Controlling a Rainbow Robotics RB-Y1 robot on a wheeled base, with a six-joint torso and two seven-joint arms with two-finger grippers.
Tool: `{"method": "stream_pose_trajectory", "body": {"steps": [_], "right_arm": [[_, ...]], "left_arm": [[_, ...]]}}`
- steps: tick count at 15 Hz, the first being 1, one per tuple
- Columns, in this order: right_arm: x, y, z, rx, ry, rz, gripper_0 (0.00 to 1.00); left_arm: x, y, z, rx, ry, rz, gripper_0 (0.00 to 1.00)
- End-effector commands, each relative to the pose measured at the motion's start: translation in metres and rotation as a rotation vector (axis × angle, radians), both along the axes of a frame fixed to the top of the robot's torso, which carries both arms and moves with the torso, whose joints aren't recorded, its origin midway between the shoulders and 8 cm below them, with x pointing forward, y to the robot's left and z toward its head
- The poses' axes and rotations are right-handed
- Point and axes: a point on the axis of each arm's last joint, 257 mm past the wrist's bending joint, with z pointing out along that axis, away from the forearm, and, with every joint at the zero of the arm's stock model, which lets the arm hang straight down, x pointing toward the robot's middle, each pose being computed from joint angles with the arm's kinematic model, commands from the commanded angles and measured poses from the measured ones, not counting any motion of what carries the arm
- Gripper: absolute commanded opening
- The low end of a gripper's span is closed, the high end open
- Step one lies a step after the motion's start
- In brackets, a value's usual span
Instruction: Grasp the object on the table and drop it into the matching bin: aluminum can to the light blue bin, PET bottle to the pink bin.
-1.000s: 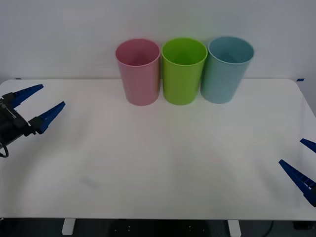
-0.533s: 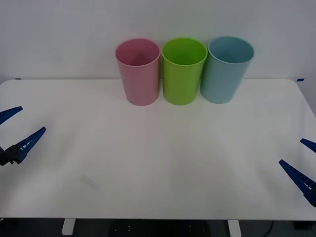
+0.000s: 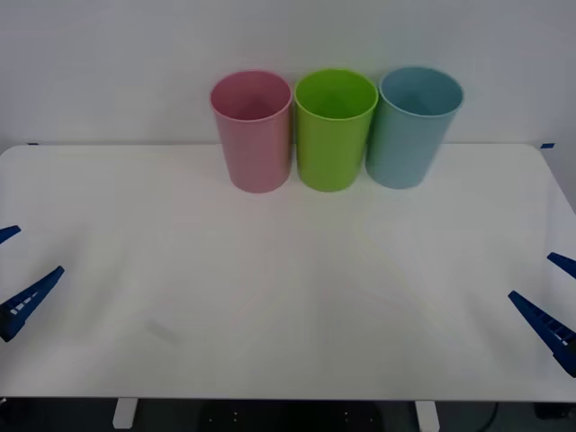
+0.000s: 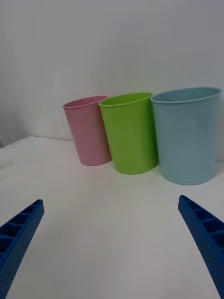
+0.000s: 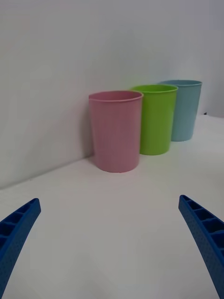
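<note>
Currently 3 bins stand in a row near the far edge of the table (image 3: 288,270), roughly mid-width. Pink bin (image 3: 253,130) is leftmost, lime green bin (image 3: 335,129) in the middle, light blue bin (image 3: 413,126) rightmost. All upright, open mouths up; neighbours sit just beside each other, touching or nearly so, can't tell which. Wall w/ plain white surface runs right behind them.

PET bottle: can't be found on the tabletop in front view or either wrist view; whether it lies inside a bin can't be told, since bin interiors look dim and nothing definite shows there.

Left gripper (image 3: 11,270) hangs at the table's left edge, toward the near corner, w/ blue ribbed fingers spread wide apart, nothing between them. From left wrist view its fingers (image 5: 16,233) sit at both lower corners, gap between them open onto bare tabletop, pink bin (image 5: 115,131) closest, then green (image 5: 156,119), then light blue (image 5: 185,110) farthest.

Right gripper (image 3: 551,295) hangs at the right edge, near the near corner, fingers also well apart and holding nothing. In right wrist view its fingers (image 4: 205,238) frame bare white surface; light blue bin (image 4: 186,135) closest, green (image 4: 130,133) next, pink (image 4: 88,131) farthest.

Both grippers well apart from the bins.
</note>
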Motion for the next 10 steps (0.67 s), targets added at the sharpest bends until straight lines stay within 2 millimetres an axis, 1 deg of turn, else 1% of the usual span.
{"method": "stream_pose_trajectory", "body": {"steps": [1,7,10], "right_arm": [[0.0,0.0,0.0,0.0,0.0,0.0,1.0],[0.0,0.0,0.0,0.0,0.0,0.0,1.0],[0.0,0.0,0.0,0.0,0.0,0.0,1.0]], "left_arm": [[-0.0088,-0.001,-0.0029,-0.014,0.012,-0.013,1.0],[-0.011,-0.0093,-0.0106,-0.034,0.043,-0.035,1.0],[-0.011,-0.0098,-0.0106,-0.036,0.043,-0.036,1.0]]}}
